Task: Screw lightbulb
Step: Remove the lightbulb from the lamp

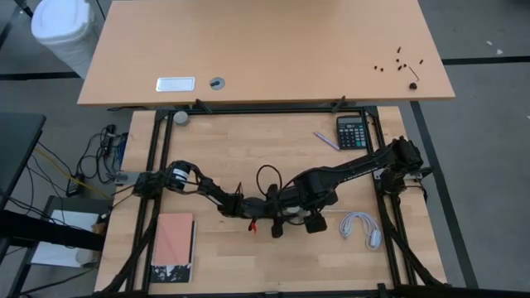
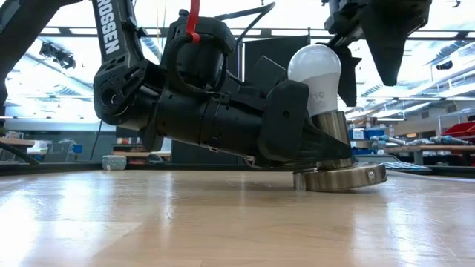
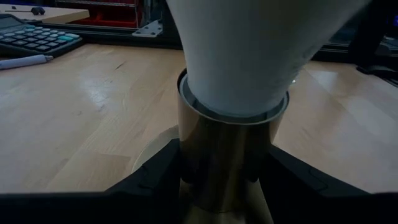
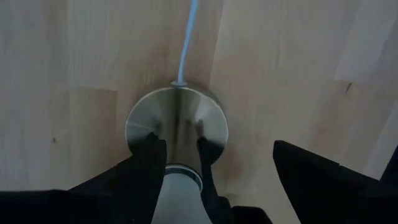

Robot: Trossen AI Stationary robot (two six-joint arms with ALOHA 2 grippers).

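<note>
Low view is showing the lightbulb (image 2: 315,68) standing upright in a brass-coloured socket stem (image 2: 332,133), which is rising from a round metal base (image 2: 341,176) that is resting on the wooden table (image 2: 223,222), tilted slightly with one edge looking lifted. The left gripper (image 3: 224,180) is lying low along the table and is clamping its two fingers (image 3: 155,177) on either side of the stem, just under the bulb's neck. The right gripper (image 4: 211,168) is hanging above, looking straight down; one of its fingers (image 4: 149,165) is lying against the bulb's neck while the other (image 4: 323,174) is standing well clear, so its jaws are apart and gripping nothing. A pale cord (image 4: 186,37) is running away from the base across the table.

Judging from this, the bulb is already seated and the turning is still to be finished. The risks are plain: with the base seemingly tipped, a downward push from above could be rocking the socket and cross-threading the bulb; if the left grip is slipping on the smooth stem, the whole socket could be spinning with the bulb and winding up the cord. Closing off-centre on the rounded glass could also be squeezing it out sideways.

A calculator (image 3: 31,42) and a pen (image 3: 25,60) are lying well apart from the work.
</note>
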